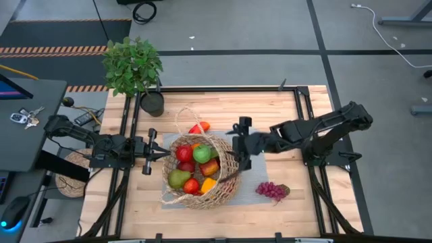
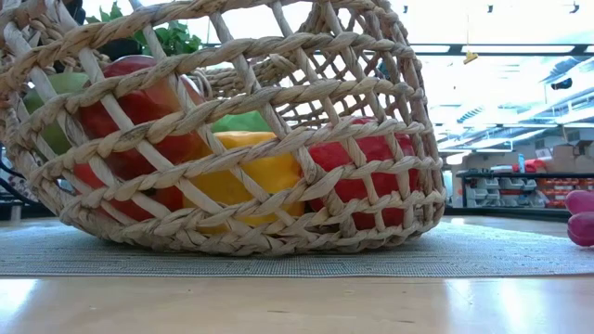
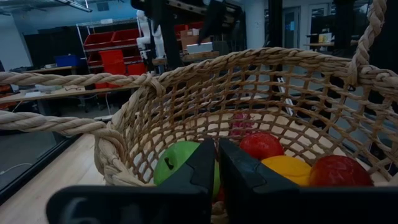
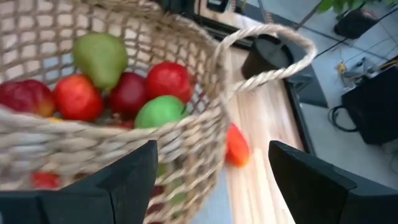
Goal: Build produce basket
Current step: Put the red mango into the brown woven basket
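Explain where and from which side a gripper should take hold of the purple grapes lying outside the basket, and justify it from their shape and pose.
Probably from straight above, fingers closing across the narrower width of the purple grapes. The bunch lies flat and alone at the grey mat's edge, to the right of the basket, so nothing blocks a top-down approach. It is low and lumpy, so a side approach would likely scrape the mat.

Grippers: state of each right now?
Left gripper: shut, holding nothing, at the basket rim.
Right gripper: open, outside the basket's rim, not clamped on it.
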{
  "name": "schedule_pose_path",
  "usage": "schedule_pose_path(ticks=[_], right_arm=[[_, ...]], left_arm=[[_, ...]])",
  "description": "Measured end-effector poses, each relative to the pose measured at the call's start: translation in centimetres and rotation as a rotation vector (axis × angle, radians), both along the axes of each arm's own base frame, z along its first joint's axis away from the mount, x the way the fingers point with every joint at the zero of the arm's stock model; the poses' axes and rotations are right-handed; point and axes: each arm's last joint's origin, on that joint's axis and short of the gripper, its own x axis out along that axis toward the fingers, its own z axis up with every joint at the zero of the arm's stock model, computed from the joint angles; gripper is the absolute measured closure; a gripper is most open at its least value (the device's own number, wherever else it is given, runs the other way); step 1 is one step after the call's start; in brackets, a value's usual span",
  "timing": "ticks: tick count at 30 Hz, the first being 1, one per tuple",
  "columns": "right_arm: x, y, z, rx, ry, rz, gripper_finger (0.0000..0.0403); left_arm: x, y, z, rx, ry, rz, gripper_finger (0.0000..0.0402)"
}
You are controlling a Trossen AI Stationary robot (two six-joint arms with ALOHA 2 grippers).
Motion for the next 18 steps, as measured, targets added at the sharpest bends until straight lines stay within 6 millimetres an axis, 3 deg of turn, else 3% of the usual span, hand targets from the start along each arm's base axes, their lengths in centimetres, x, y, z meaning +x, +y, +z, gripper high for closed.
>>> schedule_pose_path(ticks=[6, 12, 18], right_arm=[[-0.2, -1.9, 0.6, -0.037, 0.001, -0.015, 0.0094], [-1.6, -3.6, 2.4, -0.052, -0.045, -0.043, 0.0094], [-2.5, -4.8, 4.7, -0.054, -0.183, -0.064, 0.0094]], left_arm=[[0.0, 0.0, 0.3, -0.026, -0.029, -0.002, 0.0368], [0.0, 0.1, 0.4, -0.326, -0.017, 0.008, 0.0373], [0.0, 0.8, 1.8, -0.191, -0.094, 0.171, 0.0378]])
